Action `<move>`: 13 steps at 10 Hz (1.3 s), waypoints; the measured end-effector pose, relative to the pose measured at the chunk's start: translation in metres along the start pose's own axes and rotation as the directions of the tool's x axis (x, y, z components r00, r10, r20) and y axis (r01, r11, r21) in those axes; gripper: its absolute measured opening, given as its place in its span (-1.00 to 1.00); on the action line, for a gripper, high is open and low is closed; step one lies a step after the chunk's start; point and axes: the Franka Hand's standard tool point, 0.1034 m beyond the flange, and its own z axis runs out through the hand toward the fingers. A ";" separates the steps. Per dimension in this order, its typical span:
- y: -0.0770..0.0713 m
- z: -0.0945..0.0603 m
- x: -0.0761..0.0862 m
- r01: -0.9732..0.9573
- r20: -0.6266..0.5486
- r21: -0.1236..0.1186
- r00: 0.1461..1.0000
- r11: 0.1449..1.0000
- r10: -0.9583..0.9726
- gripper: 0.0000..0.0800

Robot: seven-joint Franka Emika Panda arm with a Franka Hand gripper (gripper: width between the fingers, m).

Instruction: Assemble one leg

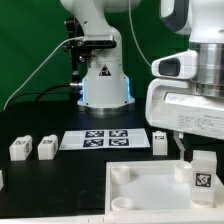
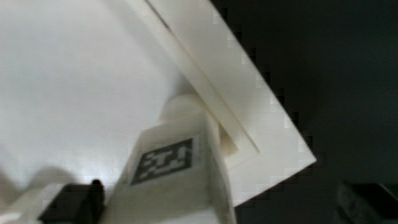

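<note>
White leg (image 1: 200,176) upright on the panel (image 1: 135,200), near its edge on the exterior view's right | arm reaches straight down over it, wrist vertical | jaws apart, one finger either side of the leg, neither seen touching it | panel lies on black surface (image 1: 45,188).

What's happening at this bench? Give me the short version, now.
The Panda's gripper is down over a leg that stands upright near a corner of the white panel. Its fingers sit either side of the leg with a gap on one side, so a firm grip cannot be confirmed. Two spare legs wait at the exterior view's left, and another is beside the marker board.
</note>
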 end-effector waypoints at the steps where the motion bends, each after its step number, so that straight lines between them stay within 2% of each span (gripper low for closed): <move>1: 0.004 0.001 0.003 0.144 -0.003 -0.008 0.990 0.990 -0.144 0.62; 2: 0.011 0.003 0.009 0.300 -0.003 -0.011 0.954 0.954 -0.300 0.62; 3: 0.016 0.004 0.012 0.341 -0.001 -0.012 0.940 0.940 -0.341 0.62; 4: 0.015 0.004 0.011 0.295 -0.002 -0.011 0.955 0.955 -0.295 0.62; 6: 0.016 0.004 0.011 0.279 -0.001 -0.011 0.960 0.960 -0.279 -0.04; 7: 0.015 0.004 0.011 0.227 -0.001 -0.009 0.974 0.974 -0.227 -0.27; 10: 0.014 0.006 0.009 -0.099 0.000 -0.007 0.995 0.995 0.099 -0.27; 11: 0.014 0.007 0.011 -0.213 0.000 0.007 0.977 0.977 0.213 -0.27; 12: 0.017 0.008 0.014 -0.367 0.005 0.027 0.930 0.930 0.367 -0.27; 13: 0.019 0.009 0.015 -0.505 0.006 0.030 0.863 0.862 0.505 -0.27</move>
